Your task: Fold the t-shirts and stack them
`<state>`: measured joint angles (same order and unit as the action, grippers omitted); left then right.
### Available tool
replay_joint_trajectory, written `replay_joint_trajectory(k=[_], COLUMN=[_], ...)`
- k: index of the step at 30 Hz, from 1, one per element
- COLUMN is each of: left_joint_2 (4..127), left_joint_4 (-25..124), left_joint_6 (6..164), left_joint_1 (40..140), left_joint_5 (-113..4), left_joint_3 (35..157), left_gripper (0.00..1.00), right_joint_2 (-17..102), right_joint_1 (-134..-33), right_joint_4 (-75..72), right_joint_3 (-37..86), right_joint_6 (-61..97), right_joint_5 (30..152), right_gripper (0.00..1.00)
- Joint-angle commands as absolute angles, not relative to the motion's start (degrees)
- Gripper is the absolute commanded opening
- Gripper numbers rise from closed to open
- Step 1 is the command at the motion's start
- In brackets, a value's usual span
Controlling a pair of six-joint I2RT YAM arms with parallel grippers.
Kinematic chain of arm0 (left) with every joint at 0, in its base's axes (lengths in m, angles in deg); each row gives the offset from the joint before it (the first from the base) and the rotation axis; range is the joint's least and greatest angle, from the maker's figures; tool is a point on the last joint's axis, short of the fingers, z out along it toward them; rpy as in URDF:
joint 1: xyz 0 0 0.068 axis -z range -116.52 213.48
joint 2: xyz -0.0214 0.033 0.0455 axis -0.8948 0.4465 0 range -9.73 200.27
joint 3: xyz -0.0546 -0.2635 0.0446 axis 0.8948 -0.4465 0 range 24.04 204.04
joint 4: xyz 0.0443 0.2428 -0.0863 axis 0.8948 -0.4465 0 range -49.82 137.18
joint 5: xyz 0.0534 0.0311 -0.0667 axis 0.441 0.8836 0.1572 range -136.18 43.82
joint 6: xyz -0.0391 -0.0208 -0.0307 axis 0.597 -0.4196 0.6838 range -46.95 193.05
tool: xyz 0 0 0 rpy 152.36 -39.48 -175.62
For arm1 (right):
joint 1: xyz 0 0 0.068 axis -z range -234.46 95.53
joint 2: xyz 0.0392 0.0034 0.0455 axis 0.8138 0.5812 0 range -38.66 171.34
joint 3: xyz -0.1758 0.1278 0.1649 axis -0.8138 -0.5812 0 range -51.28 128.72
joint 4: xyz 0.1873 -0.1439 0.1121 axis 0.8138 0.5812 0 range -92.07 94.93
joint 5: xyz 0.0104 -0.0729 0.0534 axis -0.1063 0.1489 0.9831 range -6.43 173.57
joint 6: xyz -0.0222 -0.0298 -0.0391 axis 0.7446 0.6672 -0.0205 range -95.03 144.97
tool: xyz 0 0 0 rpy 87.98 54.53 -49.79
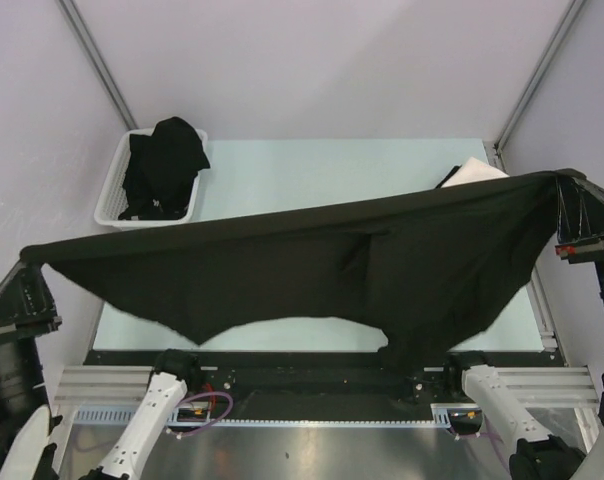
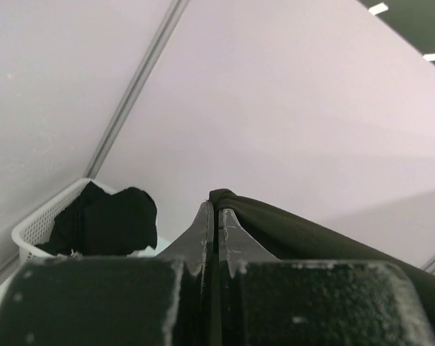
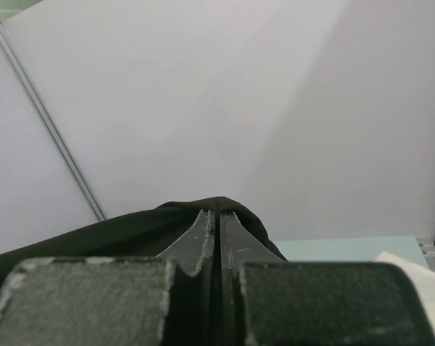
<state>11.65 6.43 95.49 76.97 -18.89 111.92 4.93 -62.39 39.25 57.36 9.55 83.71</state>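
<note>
Top external: a black t-shirt (image 1: 312, 265) is held stretched between left tool (image 1: 28, 260) and right tool (image 1: 565, 183), both clamped on it; soft, limp, best gripped at corners.

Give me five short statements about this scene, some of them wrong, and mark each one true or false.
1. The left gripper and the right gripper are both shut on the black t-shirt. True.
2. The basket sits at the far left corner of the table. True.
3. The black t-shirt lies flat on the table. False: it hangs stretched between the two grippers, above the table.
4. The basket is empty. False: dark clothing is piled in it.
5. A white cloth shows at the far right of the table, partly hidden behind the black t-shirt. True.
</note>
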Motion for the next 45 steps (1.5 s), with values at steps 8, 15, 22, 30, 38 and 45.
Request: replay_joint_trajectory(k=[8,15,22,30,38,45], left_joint_2=[29.3,46.1,58.8,71.2,87.7,99.1], left_joint_4=[12.9,24.5,30.0,33.8,35.2,36.4], left_joint_6=[96.9,91.3,91.1,88.8,85.4,82.6], left_joint_1=[77.1,77.0,75.4,74.1,74.1,74.1], left_joint_5=[-14.9,-11.4,-13.1,-15.6,-15.8,-13.1], left_joint_3=[98.9,92.7,93.1,98.4,109.6,119.8], left_gripper=[0.0,0.0,0.0,0.0,0.0,0.0], right_joint_2=[10.0,25.3,42.4,56.7,73.1,88.2], right_joint_1=[-58.8,-62.3,-62.2,-60.0,-57.2,-56.9], right_joint_4=[27.3,16.0,3.4,-10.3,-7.4,-10.5], right_joint_3=[37.0,30.0,28.7,30.1,48.9,64.4], right_joint_6=[13.0,26.7,28.4,28.6,27.0,25.9], right_joint_5=[83.6,78.2,79.3,81.1,85.1,92.0], right_gripper=[0.0,0.0,0.0,0.0,0.0,0.0])
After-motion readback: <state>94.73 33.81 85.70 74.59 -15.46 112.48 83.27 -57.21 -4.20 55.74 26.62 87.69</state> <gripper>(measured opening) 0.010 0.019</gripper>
